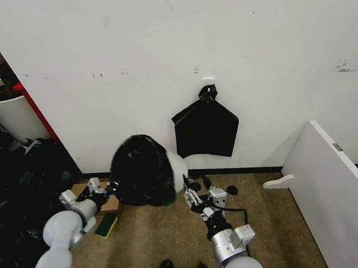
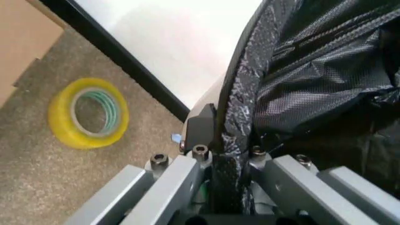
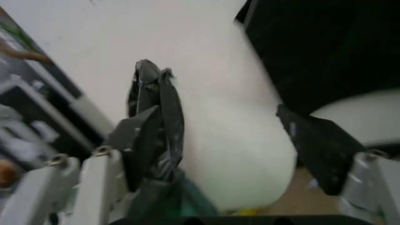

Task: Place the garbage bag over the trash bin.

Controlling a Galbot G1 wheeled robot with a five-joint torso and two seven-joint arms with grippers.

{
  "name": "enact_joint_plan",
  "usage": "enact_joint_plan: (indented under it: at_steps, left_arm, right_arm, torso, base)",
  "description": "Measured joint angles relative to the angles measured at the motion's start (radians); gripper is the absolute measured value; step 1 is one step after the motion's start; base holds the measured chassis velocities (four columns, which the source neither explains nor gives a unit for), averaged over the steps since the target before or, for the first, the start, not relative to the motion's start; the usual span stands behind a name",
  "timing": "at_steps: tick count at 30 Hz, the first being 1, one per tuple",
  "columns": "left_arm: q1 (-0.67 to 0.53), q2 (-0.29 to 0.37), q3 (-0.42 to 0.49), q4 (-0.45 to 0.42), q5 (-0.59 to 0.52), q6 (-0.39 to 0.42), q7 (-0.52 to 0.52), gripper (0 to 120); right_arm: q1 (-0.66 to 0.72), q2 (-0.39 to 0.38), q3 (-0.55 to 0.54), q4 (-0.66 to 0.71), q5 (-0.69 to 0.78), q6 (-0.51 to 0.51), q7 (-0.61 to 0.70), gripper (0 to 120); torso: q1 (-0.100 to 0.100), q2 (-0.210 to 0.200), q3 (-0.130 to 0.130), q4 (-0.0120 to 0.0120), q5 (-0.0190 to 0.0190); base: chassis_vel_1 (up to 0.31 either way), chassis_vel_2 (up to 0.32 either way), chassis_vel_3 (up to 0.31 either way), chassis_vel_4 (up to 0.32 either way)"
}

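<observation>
Head view gives me the trash bin on the carpet against the white wall, with the garbage bag draped over its top and my-left side, so just a strip of cream bin shows on the right. My left gripper is at the bag's lower left edge; in the left wrist view its fingers are nearly pressed together, pinching a fold of the glossy black film against the bin's side. My right gripper sits low at the bin's right side. In the right wrist view its fingers are spread wide, straddling the bin's curved wall, and a twisted strip of bag lies against one of them (whether it is actually gripped there, I cannot tell). A roll of yellow tape lies flat on the carpet near the left gripper.
</observation>
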Motion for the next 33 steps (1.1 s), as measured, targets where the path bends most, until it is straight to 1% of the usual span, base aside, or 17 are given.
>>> enact_joint_plan:
  at_steps: [1, 2, 5, 6, 7, 8, 10, 11, 13, 14, 16, 18, 20, 26, 33]
  left_arm:
    - [-0.002, 0.000, -0.017, 0.021, -0.001, 0.007, 0.028, 0]
    - [-0.001, 0.000, -0.027, 0.031, 0.001, 0.010, 0.048, 0]
    - [0.013, 0.000, -0.048, 0.041, 0.022, 0.013, 0.120, 0]
    - [0.018, -0.002, -0.051, 0.040, 0.030, 0.013, 0.141, 0]
    - [0.018, -0.002, -0.051, 0.040, 0.030, 0.013, 0.141, 0]
    - [0.022, -0.004, -0.051, 0.037, 0.039, 0.013, 0.154, 0]
    - [0.028, -0.011, -0.048, 0.027, 0.065, 0.011, 0.187, 0]
    - [0.031, -0.013, -0.045, 0.023, 0.074, 0.010, 0.198, 0]
    - [0.038, -0.015, -0.040, 0.016, 0.091, 0.008, 0.214, 0]
    - [0.038, -0.015, -0.040, 0.016, 0.091, 0.008, 0.214, 0]
    - [0.045, -0.018, -0.033, 0.007, 0.113, 0.004, 0.232, 0]
    - [0.049, -0.021, -0.027, -0.004, 0.126, 0.001, 0.240, 0]
    - [0.050, -0.024, -0.021, -0.012, 0.136, -0.002, 0.245, 0]
    - [0.050, -0.032, -0.009, -0.020, 0.156, -0.009, 0.248, 0]
    - [0.061, -0.042, -0.004, -0.046, 0.164, -0.010, 0.258, 0]
  right_arm:
    - [0.003, -0.002, 0.001, 0.010, 0.073, -0.007, -0.020, 79]
    - [0.004, -0.003, 0.001, 0.012, 0.103, -0.007, -0.035, 82]
    - [0.003, -0.009, -0.003, -0.005, 0.137, 0.016, -0.132, 94]
    - [0.004, -0.010, -0.009, -0.020, 0.135, 0.026, -0.175, 98]
    - [0.004, -0.010, -0.009, -0.020, 0.135, 0.026, -0.175, 98]
    - [0.007, -0.010, -0.015, -0.035, 0.124, 0.031, -0.206, 99]
    - [0.028, -0.002, -0.027, -0.082, 0.058, 0.045, -0.259, 100]
    - [0.038, 0.004, -0.030, -0.102, 0.017, 0.054, -0.261, 100]
    - [0.056, 0.020, -0.033, -0.141, -0.073, 0.069, -0.231, 100]
    - [0.056, 0.020, -0.033, -0.141, -0.073, 0.069, -0.231, 100]
    - [0.078, 0.040, -0.033, -0.188, -0.223, 0.095, -0.188, 99]
    - [0.090, 0.051, -0.030, -0.217, -0.325, 0.108, -0.156, 98]
    - [0.098, 0.058, -0.029, -0.228, -0.375, 0.106, -0.129, 98]
    - [0.112, 0.071, -0.021, -0.253, -0.435, 0.066, -0.051, 97]
    - [0.131, 0.078, -0.006, -0.306, -0.444, 0.056, -0.036, 94]
  torso:
    - [0.000, 0.000, 0.000, 0.0001, 0.0000]
    - [0.000, 0.000, 0.000, 0.0003, 0.0000]
    - [0.000, 0.000, 0.000, 0.0000, 0.0001]
    - [0.000, 0.000, 0.000, 0.0001, 0.0000]
    - [0.000, 0.000, 0.000, 0.0001, 0.0000]
    - [0.000, 0.000, 0.000, 0.0000, 0.0000]
    - [0.000, 0.000, 0.000, -0.0001, 0.0001]
    - [0.000, 0.000, 0.000, -0.0001, 0.0000]
    - [0.000, 0.000, 0.000, -0.0001, 0.0001]
    - [0.000, 0.000, 0.000, -0.0001, 0.0001]
    - [0.000, 0.000, 0.000, 0.0000, 0.0002]
    - [0.000, 0.000, 0.000, 0.0000, 0.0002]
    - [0.000, 0.000, 0.000, 0.0000, 0.0003]
    - [0.000, 0.000, 0.000, -0.0001, 0.0003]
    - [0.000, 0.000, 0.000, -0.0002, 0.0003]
  base:
    - [0.000, 0.000, 0.000, 0.000]
    - [0.000, 0.000, 0.000, 0.000]
    - [0.000, 0.000, 0.000, 0.000]
    - [0.000, 0.000, 0.000, 0.000]
    - [0.000, 0.000, 0.000, 0.000]
    - [0.000, 0.000, 0.000, 0.000]
    - [0.000, 0.000, 0.000, 0.000]
    - [0.000, 0.000, 0.000, 0.000]
    - [0.000, 0.000, 0.000, 0.000]
    - [0.000, 0.000, 0.000, 0.000]
    - [0.000, 0.000, 0.000, 0.000]
    - [0.000, 0.000, 0.000, 0.000]
    - [0.000, 0.000, 0.000, 0.000]
    - [0.000, 0.000, 0.000, 0.000]
    - [0.000, 0.000, 0.000, 0.000]
